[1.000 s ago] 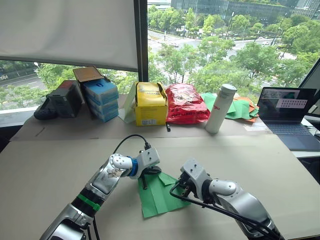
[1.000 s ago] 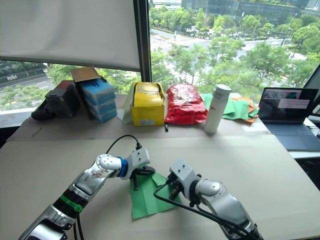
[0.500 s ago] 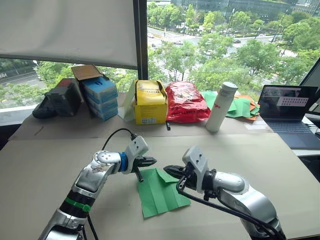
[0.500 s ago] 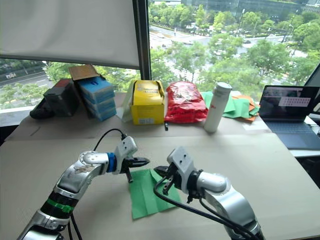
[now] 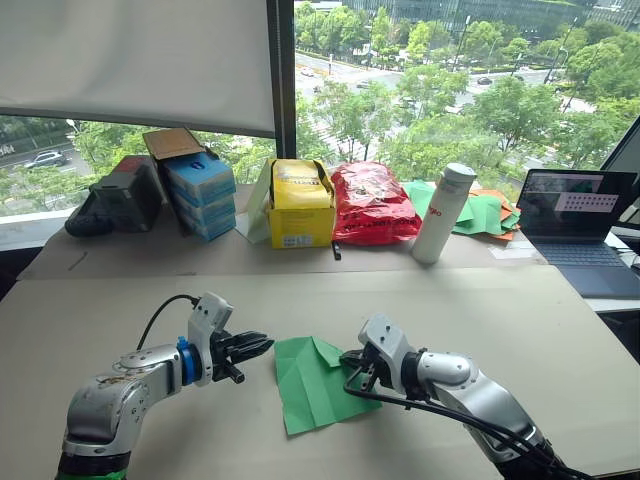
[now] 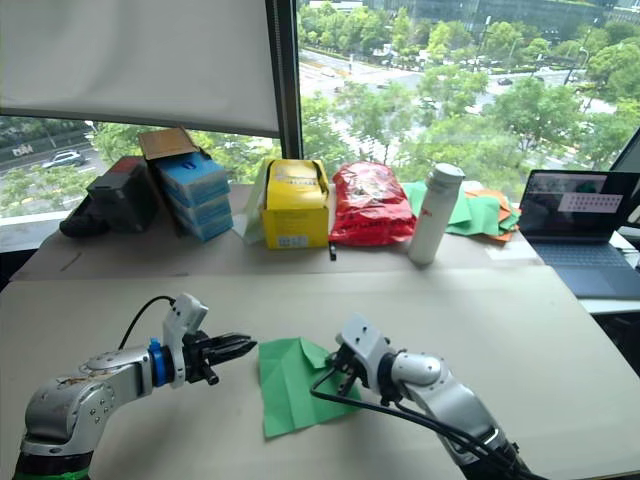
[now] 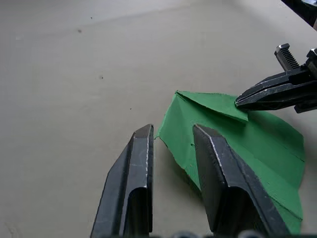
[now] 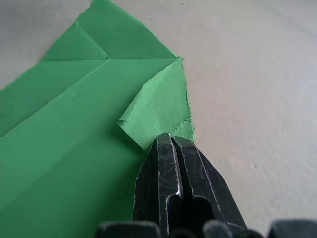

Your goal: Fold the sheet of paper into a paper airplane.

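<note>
Right pincer (image 8: 171,144) pressing, fingers together, on a folded corner of the green sheet of paper (image 5: 310,385) lying flat on the bench (image 5: 500,320). Left pincer (image 7: 171,144) hovering apart just beside the sheet's left edge. Probably making an early corner fold; next, likely pressing that flap flat along its crease.

Left pincer (image 5: 262,344): drawn back off the sheet of paper (image 5: 315,382), now just beside its left edge, fingers apart.
Right pincer (image 8: 171,143): still low, now pressing on the sheet's curled corner flap.
</note>
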Controlling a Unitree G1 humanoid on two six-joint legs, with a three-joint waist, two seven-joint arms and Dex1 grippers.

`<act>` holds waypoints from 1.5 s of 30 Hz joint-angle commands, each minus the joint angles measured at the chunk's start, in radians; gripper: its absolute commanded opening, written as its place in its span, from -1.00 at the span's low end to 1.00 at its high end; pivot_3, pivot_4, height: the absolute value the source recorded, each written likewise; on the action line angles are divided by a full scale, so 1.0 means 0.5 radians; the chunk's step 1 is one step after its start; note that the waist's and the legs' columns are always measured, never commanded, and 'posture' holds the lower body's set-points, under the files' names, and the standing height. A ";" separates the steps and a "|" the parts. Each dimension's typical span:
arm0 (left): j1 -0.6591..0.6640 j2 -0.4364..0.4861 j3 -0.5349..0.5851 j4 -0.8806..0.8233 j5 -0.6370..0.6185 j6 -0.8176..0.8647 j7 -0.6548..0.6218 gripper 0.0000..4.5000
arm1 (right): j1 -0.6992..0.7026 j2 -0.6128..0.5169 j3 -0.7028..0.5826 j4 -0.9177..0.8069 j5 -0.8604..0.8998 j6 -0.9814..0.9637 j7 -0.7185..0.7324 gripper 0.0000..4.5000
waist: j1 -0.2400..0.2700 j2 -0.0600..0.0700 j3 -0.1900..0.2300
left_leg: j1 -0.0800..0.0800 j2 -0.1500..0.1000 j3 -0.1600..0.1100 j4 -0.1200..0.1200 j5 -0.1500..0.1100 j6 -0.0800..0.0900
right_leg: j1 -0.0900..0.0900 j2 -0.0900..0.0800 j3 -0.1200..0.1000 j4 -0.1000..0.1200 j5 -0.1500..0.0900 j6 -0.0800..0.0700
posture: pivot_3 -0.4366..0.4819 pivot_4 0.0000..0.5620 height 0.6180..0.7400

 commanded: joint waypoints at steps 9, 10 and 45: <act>0.147 -0.264 -0.024 0.058 -0.050 -0.073 0.342 0.70 | -0.037 0.035 0.009 -0.017 -0.013 -0.069 0.023 -1.00 | 0.009 0.001 0.000 | 0.003 -0.001 0.000 -0.002 0.000 0.000 | 0.002 -0.008 -0.002 0.000 0.000 -0.001 | -0.05 -0.47 1.00; 0.133 -0.278 -0.029 0.060 -0.059 -0.074 0.353 0.70 | -0.039 0.035 0.010 -0.016 -0.014 -0.066 0.024 -1.00 | 0.009 0.001 0.000 | 0.003 -0.001 0.000 -0.003 0.000 0.000 | 0.002 -0.009 -0.002 0.000 0.000 -0.001 | -0.05 -0.47 1.00; -0.222 0.146 -0.662 0.182 0.363 -0.826 -0.019 -0.98 | -0.033 0.199 0.082 0.011 -0.082 0.038 -0.125 -1.00 | -0.007 0.006 0.004 | -0.010 -0.001 0.000 -0.007 -0.001 -0.002 | -0.014 -0.012 -0.001 -0.003 0.001 -0.003 | -0.05 -0.47 1.00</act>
